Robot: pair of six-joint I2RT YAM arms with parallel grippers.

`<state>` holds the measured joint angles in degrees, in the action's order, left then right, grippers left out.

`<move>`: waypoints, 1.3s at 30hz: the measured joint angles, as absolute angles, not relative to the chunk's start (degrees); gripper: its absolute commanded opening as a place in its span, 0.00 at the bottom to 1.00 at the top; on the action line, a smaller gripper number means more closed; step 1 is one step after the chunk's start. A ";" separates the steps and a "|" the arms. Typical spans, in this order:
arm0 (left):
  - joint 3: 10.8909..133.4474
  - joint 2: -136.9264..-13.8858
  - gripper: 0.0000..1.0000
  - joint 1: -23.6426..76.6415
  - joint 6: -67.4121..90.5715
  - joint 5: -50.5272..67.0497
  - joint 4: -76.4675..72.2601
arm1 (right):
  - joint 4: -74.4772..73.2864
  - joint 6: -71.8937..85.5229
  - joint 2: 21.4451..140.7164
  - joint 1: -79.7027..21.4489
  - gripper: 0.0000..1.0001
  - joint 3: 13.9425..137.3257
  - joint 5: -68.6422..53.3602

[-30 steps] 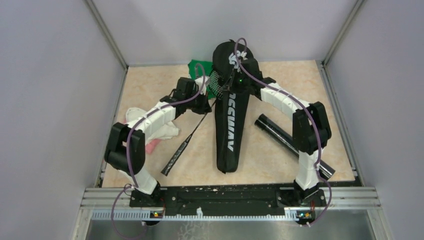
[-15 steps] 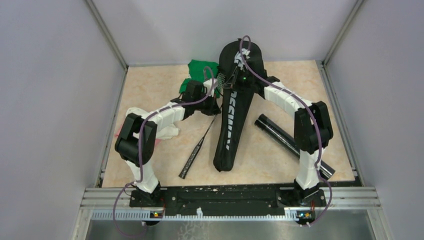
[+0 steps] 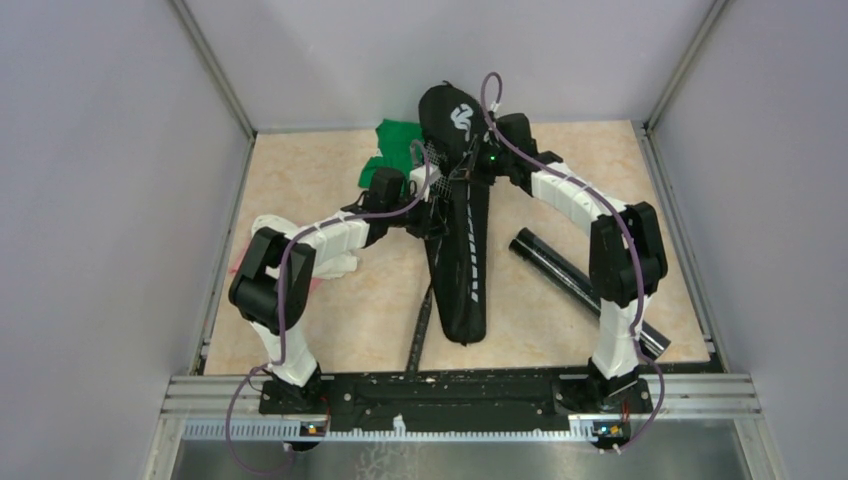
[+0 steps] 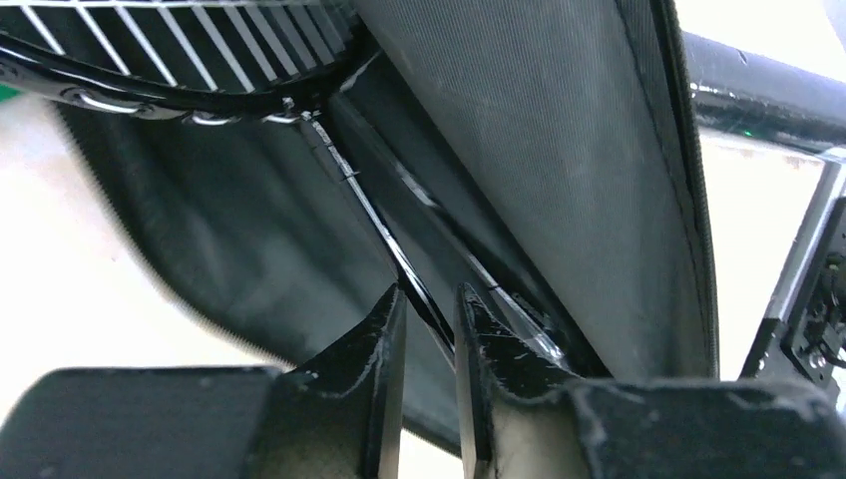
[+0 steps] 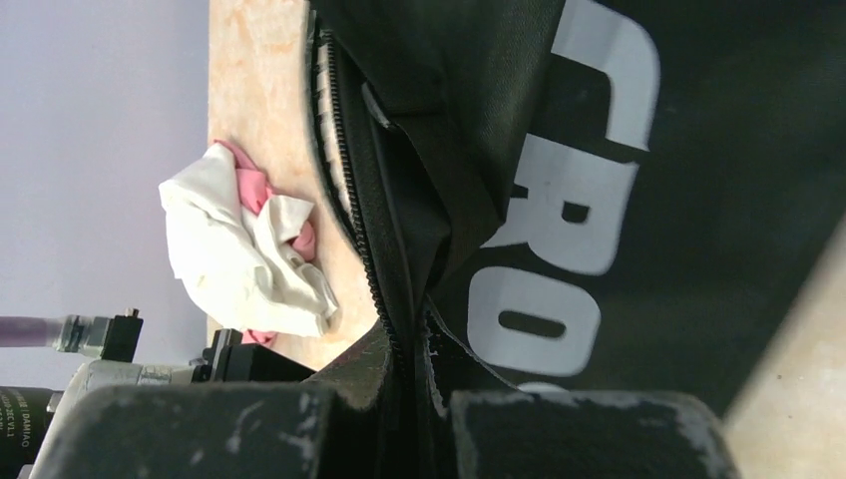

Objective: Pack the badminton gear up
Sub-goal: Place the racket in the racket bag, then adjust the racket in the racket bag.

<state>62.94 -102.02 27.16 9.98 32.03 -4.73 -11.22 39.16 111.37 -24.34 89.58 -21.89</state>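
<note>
Between the left gripper's [image 4: 431, 299] slightly open jaws, the racket [image 4: 369, 215] has swung alongside the CROSSWAY bag [image 3: 470, 270], head entering the mouth just ahead. The right gripper [image 5: 409, 344] is clamped on the zipper edge, so insertion looks underway.

The racket bag [image 5: 698, 200] is matt black woven cloth with flat white printed letters. The racket [image 4: 369, 215] has a thin, glossy black frame and shaft. The tube [image 3: 556, 268] looks like smooth, glossy plastic. The white and pink cloths [image 5: 239, 254] are soft and crumpled. The surface [image 3: 320, 170] is matt, beige and marbled
</note>
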 measured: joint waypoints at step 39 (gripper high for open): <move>40.77 -99.46 0.66 31.55 20.12 45.41 -22.26 | -9.43 38.61 111.37 -23.81 0.00 86.87 -22.81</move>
<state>40.77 -99.46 31.55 20.12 45.41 -22.26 -9.43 38.61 111.37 -23.81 86.87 -22.81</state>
